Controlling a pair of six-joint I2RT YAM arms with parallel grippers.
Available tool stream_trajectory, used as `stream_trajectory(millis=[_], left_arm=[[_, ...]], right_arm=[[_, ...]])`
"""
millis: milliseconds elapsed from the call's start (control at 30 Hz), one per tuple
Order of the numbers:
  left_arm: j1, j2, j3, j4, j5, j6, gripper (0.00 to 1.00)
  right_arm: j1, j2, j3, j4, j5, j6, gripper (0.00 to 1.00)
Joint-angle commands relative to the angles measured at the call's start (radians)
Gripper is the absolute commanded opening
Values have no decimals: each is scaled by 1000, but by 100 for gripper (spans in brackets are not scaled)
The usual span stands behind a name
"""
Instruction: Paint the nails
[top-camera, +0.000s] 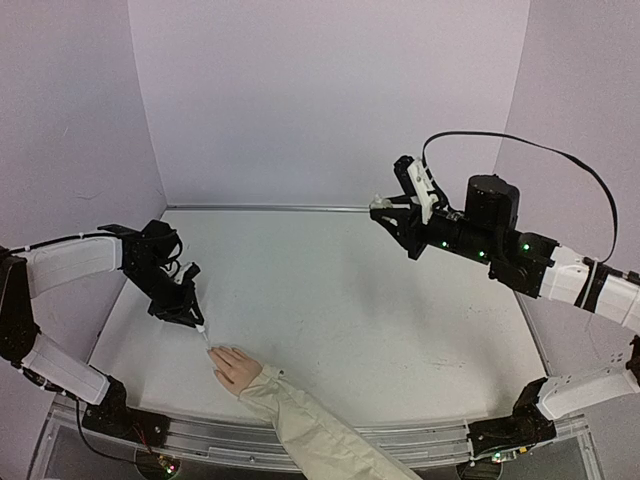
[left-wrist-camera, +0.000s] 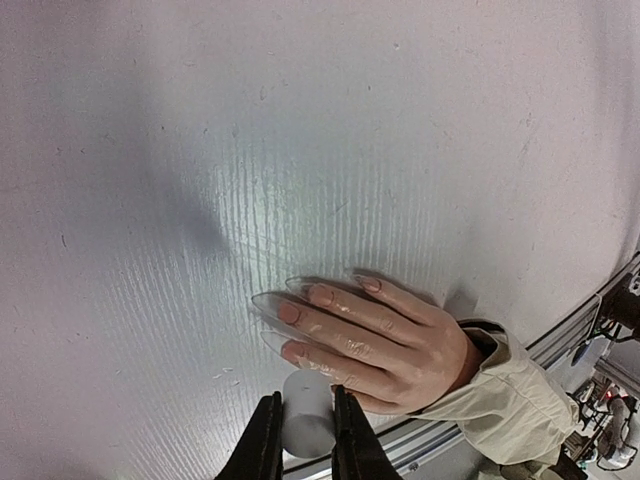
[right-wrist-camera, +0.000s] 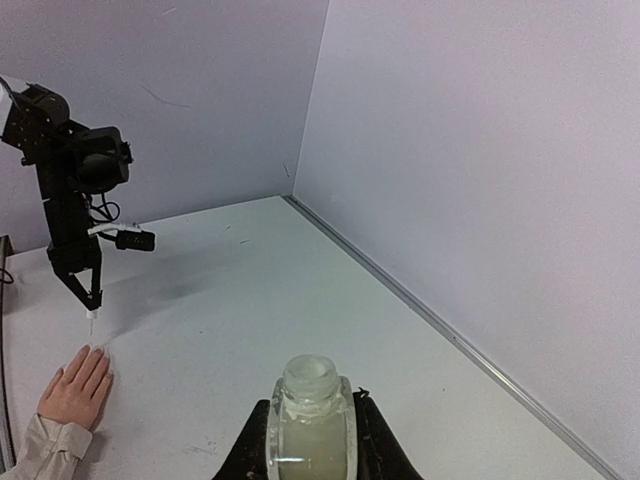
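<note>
A wide stretch of worktop (top-camera: 380, 320) lies between the arms, bounded by pale walls (top-camera: 330, 100) at back and sides and a metal rail (top-camera: 400, 435) along the near edge. The pink hand (top-camera: 235, 368) lies flat close to that rail, left of middle, and its cream fabric sleeve (top-camera: 310, 430) crosses the rail. The nails (left-wrist-camera: 288, 312) are long and glossy. The left claw (left-wrist-camera: 305, 400) pinches a smooth white cylindrical cap (left-wrist-camera: 307, 428) near the fingertips. The right claw (right-wrist-camera: 312, 445), raised and well apart, clamps a translucent open-necked bottle (right-wrist-camera: 310, 380). The worktop surface is finely ribbed.

The sleeve (top-camera: 320, 437) behind the hand (top-camera: 236, 367) runs off-frame.
</note>
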Motion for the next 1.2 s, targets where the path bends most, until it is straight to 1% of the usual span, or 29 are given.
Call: stream_trajectory(millis=[0,800,1167], left_arm=[[5,10,-3,28,-16,7,0],[2,64,-9,31,14,13,0],[-24,73,-12,24,1,6,0]], right_arm=[[-1,-39,24,42,11,-7,0],[-1,-41,20,37,17,-15,0],[-1,-48,18,31,27,-16,0]])
